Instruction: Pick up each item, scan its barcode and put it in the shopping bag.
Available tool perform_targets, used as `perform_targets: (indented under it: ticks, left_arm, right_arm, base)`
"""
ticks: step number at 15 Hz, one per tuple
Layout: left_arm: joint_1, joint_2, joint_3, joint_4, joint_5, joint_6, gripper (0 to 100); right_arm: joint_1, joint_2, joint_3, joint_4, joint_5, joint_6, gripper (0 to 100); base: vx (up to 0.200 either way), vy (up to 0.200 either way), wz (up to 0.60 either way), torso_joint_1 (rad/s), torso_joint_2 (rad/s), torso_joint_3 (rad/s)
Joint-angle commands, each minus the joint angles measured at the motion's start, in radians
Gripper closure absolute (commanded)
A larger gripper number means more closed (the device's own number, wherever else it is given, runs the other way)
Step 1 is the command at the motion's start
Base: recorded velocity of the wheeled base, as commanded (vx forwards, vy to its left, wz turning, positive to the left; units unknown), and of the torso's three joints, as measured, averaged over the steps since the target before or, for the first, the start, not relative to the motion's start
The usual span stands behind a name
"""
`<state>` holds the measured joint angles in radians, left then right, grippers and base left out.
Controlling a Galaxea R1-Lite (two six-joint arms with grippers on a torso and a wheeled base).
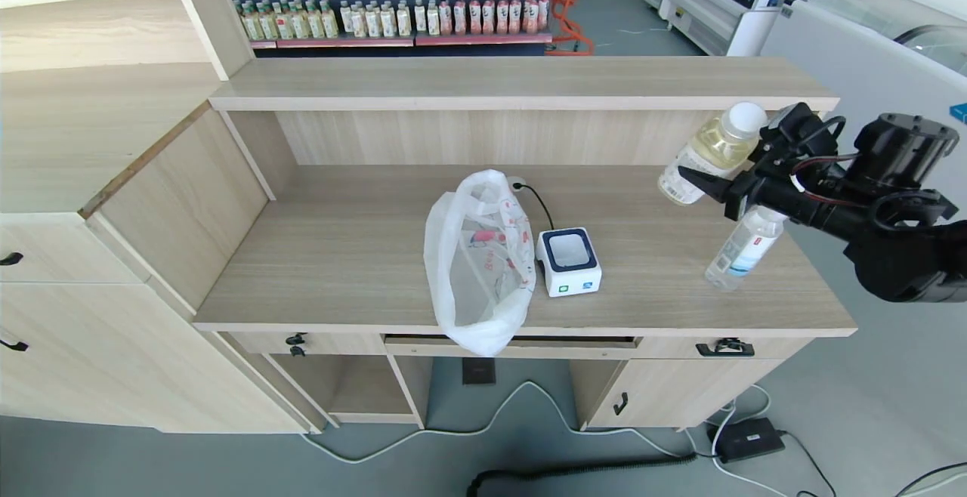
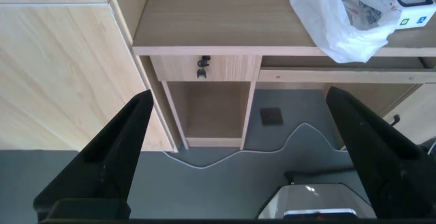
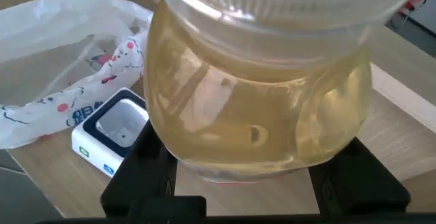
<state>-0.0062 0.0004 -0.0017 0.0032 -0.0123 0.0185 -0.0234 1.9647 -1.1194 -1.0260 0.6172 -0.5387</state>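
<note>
The right jaws are clamped on a yellow drink bottle [image 1: 714,151], up over the right end of the counter [image 1: 340,255]. A clear bottle [image 1: 743,249] stands under it. The shopping bag [image 1: 476,263] lies just beside the scanner [image 1: 568,259]. The left jaws are wide apart.

Right arm [image 1: 891,210] comes in from my right side, raised over the right end of the table [image 1: 363,255], with the wrist roughly level. Right claw [image 1: 702,172] points toward my left. It's clamped on a bottle [image 1: 714,151] of yellowish liquid. Bottle is tilted, cap end up and nearest the wrist. Right wrist view: my two dark fingers [image 3: 146,166] flank the bottle's lower body, one each side, in contact. Left claw [image 2: 242,156] is held back from the table's front edge on my left side, aimed forward and down. Its fingers are spread wide with nothing between them.
</note>
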Motion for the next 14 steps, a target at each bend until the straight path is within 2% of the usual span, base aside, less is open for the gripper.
perform_targets:
  ticks: [1, 9, 14]
  left_arm:
    - [0.000, 0.000, 0.000, 0.000, 0.000, 0.000, 0]
    - [0.000, 0.000, 0.000, 0.000, -0.001, 0.000, 0]
    - [0.000, 0.000, 0.000, 0.000, -0.001, 0.000, 0]
  right_arm:
    - [0.030, 0.088, -0.097, 0.004, 0.001, -0.032, 100]
    - [0.053, 0.118, -0.115, 0.001, 0.006, -0.152, 100]
    - [0.102, 0.120, -0.119, -0.008, 0.053, -0.231, 100]
  base:
    - [0.000, 0.000, 0.00, 0.000, 0.00, 0.000]
    - [0.000, 0.000, 0.00, 0.000, 0.00, 0.000]
    - [0.000, 0.000, 0.00, 0.000, 0.00, 0.000]
